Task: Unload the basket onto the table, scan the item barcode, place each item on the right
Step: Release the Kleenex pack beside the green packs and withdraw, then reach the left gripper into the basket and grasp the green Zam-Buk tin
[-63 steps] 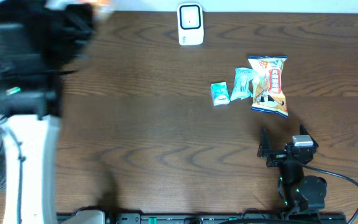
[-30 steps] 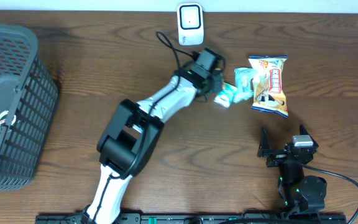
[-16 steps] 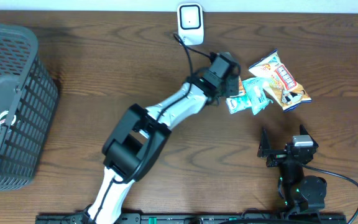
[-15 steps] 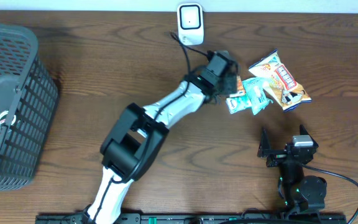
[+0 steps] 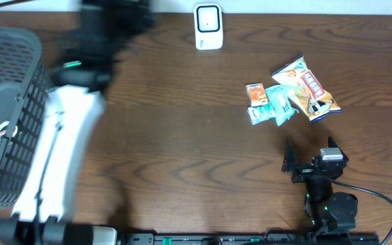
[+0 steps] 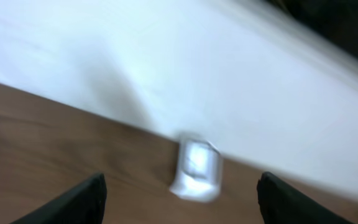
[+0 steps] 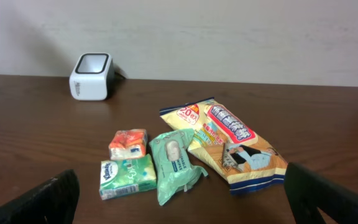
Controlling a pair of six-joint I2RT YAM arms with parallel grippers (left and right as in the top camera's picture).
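Note:
The white barcode scanner (image 5: pixel 208 27) stands at the back edge of the table, also seen as scanner (image 7: pixel 92 76) and, blurred, as scanner (image 6: pixel 196 168). Four items lie together right of centre: an orange pack (image 5: pixel 255 93), a green tissue pack (image 5: pixel 258 114), a mint wipes pouch (image 5: pixel 280 102) and an orange snack bag (image 5: pixel 308 87). My left arm (image 5: pixel 80 75) is a blur at the back left, far from them; the left gripper (image 6: pixel 179 202) is open and empty, facing the scanner. The right gripper (image 5: pixel 309 148) rests open just in front of the items, which show between its fingers (image 7: pixel 328 199).
A dark mesh basket (image 5: pixel 12 116) fills the left edge of the table. A white wall runs behind the scanner. In the right wrist view the tissue pack (image 7: pixel 127 176) lies nearest, the snack bag (image 7: pixel 232 143) to its right.
The left gripper opened beside the items, leaving the orange pack there. The items were shoved right and turned. The left arm then swung away to the back left. The right arm stayed still.

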